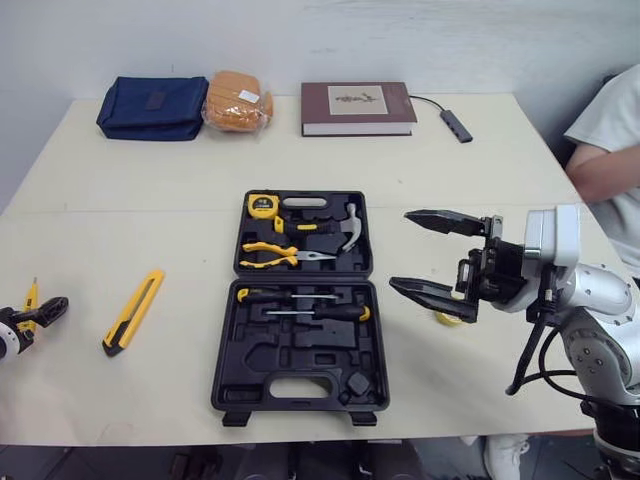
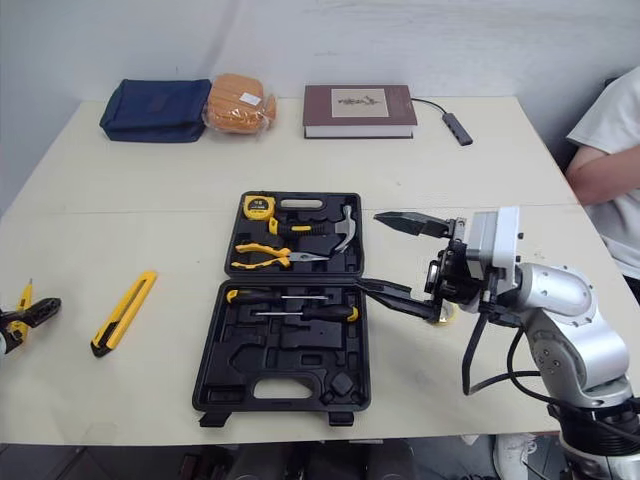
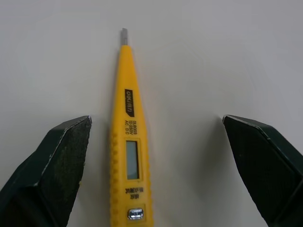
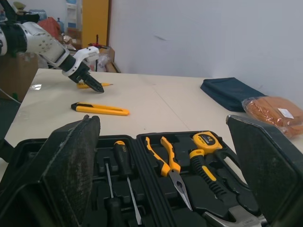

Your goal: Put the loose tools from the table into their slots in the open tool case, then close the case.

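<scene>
The black tool case [image 1: 300, 345] lies open mid-table, holding a tape measure [image 1: 263, 206], pliers [image 1: 283, 255], a hammer [image 1: 349, 228] and two screwdrivers [image 1: 305, 304]; several slots in its near half are bare. A yellow utility knife [image 1: 133, 311] lies loose to its left. At the far left a yellow tester pen [image 3: 129, 156] lies on the table between the fingers of my open left gripper [image 3: 156, 119], untouched by either. My right gripper [image 1: 400, 250] hovers open just right of the case, fingers pointing at it, holding nothing.
A small yellow object [image 1: 447, 319] lies on the table under the right gripper. Along the far edge sit a blue pouch [image 1: 152, 107], an orange packet [image 1: 238, 101], a book [image 1: 358, 107] and a cabled hub [image 1: 457, 126]. A person's arm [image 1: 605, 160] is at the right edge.
</scene>
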